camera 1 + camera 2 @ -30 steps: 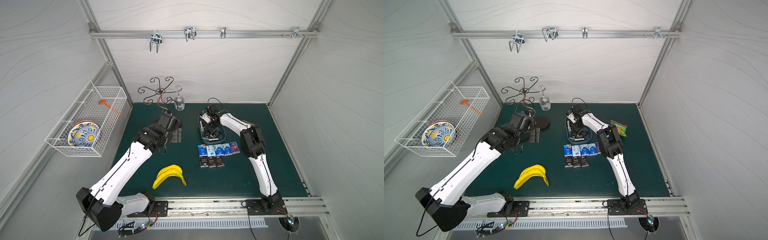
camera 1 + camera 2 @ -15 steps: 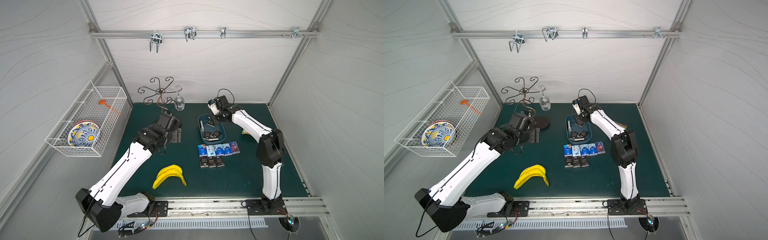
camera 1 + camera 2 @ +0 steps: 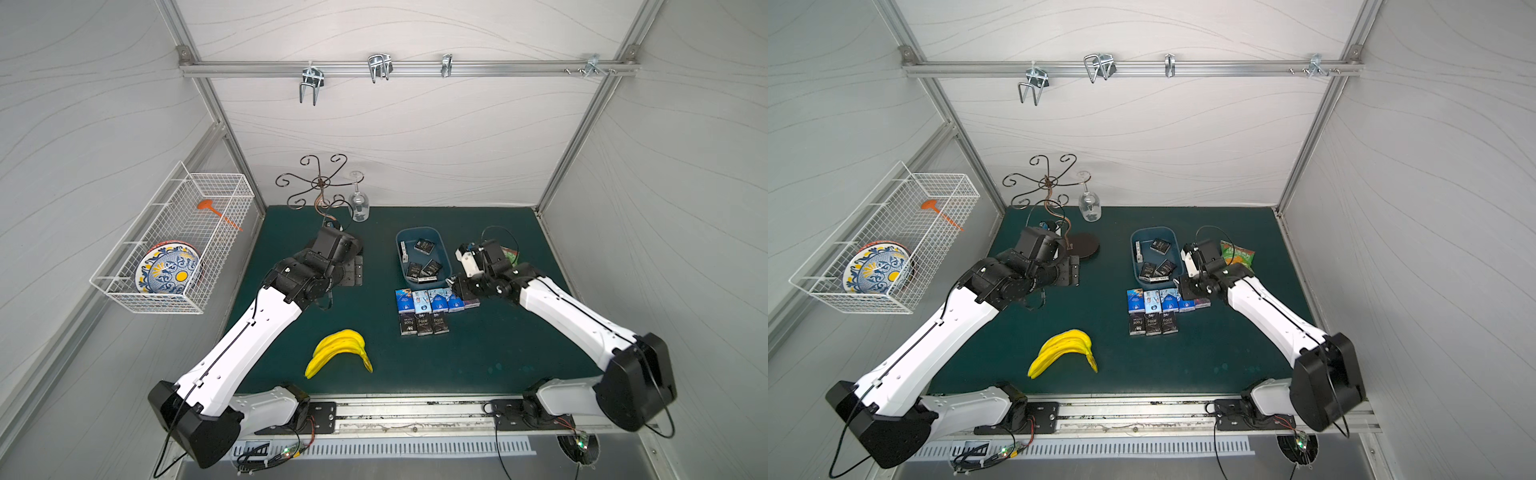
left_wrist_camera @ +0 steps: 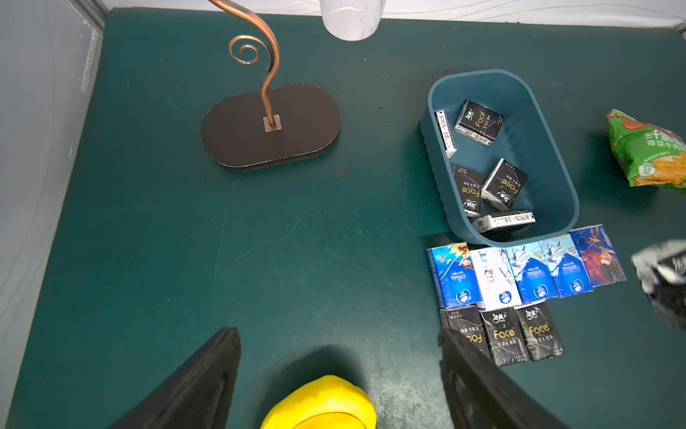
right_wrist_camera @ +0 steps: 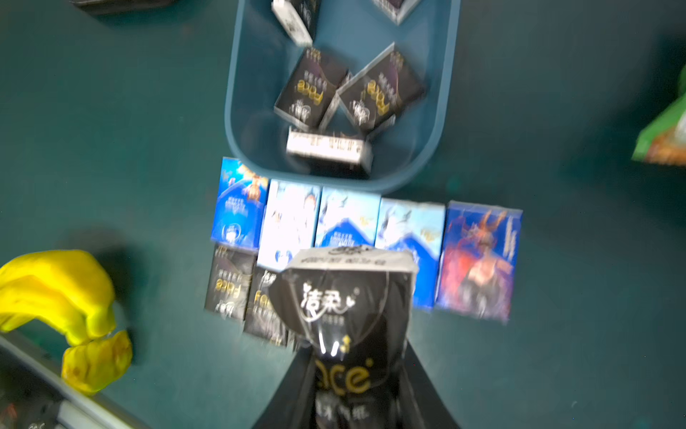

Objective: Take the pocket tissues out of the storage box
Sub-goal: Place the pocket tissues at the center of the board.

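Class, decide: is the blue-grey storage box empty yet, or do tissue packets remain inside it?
Not empty. Five black packets lie inside the storage box, clear in the left wrist view.

- A robotics lab test cell: white panel walls [image 3: 415,145] in an aluminium frame [image 3: 582,137].
- The left arm [image 3: 249,332] and right arm [image 3: 573,316] are bolted to a rail [image 3: 415,415] at the green bench [image 3: 478,361] edge.
- Exposed wiring [image 3: 270,457] hangs beneath.

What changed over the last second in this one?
The right gripper, down in the storage box a second ago, lifted out and swung beside the box, over the end of the laid-out rows, shut on a black Face packet. The left gripper, the two rows of packets on the mat and the bananas stayed put.
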You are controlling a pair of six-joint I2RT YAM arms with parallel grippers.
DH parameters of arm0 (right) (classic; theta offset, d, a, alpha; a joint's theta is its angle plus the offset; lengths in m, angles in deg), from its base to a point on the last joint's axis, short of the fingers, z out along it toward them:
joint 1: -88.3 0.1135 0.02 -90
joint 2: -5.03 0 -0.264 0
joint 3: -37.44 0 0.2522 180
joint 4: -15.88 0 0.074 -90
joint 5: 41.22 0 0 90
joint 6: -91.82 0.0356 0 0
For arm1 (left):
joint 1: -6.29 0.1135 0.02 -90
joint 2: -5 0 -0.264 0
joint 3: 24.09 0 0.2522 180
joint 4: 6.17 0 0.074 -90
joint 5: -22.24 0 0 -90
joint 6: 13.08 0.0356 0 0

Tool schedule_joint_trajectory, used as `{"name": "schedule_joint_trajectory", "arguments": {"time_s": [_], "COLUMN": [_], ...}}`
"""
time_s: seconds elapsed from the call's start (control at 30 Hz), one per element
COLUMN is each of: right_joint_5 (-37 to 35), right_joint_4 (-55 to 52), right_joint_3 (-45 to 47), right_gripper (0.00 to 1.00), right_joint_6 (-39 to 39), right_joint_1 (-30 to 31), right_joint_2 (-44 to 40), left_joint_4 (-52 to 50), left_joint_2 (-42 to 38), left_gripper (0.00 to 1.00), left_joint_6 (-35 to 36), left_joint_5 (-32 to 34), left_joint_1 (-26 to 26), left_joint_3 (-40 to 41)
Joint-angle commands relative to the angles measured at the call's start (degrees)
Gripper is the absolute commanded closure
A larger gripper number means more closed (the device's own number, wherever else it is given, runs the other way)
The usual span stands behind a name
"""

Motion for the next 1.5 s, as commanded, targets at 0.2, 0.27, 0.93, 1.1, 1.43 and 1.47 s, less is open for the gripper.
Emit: {"name": "schedule_joint_trajectory", "arguments": {"time_s": [0.2,0.27,0.93,1.1,1.43,1.47], "right_joint_5": [0.0,-0.4,0.3,0.6,1.8,2.0], "right_joint_4": [0.9,1.5,9.6,9.6,8.6,8.4], "right_joint_3": [13.0,14.5,18.5,17.4,16.9,16.8], "right_gripper": [0.69,0.69,0.59,0.50,0.41,0.40], "right_joint_6": [7.9,8.4,8.0,8.0,9.2,9.2], "right_joint_1": [1.0,0.9,1.0,0.9,1.0,1.0], "right_joint_2": [-9.3,-9.2,3.3,5.5,2.0,1.5], "left_joint_4": [3.8,4.1,4.5,4.0,4.3,4.3], "left_joint_2": [-2.2,-2.4,-1.2,-0.9,-0.6,-0.5], "left_gripper": [0.12,0.12,0.13,0.13,0.13,0.13], "left_joint_6": [-2.0,-2.0,-2.3,-2.3,-2.2,-2.2], "left_joint_5": [-2.9,-3.1,-3.0,-2.6,-2.6,-2.4], "left_joint_1": [0.2,0.2,0.2,0.2,0.1,0.1], "left_joint_3": [1.5,1.7,0.4,0.1,0.2,0.1]}}
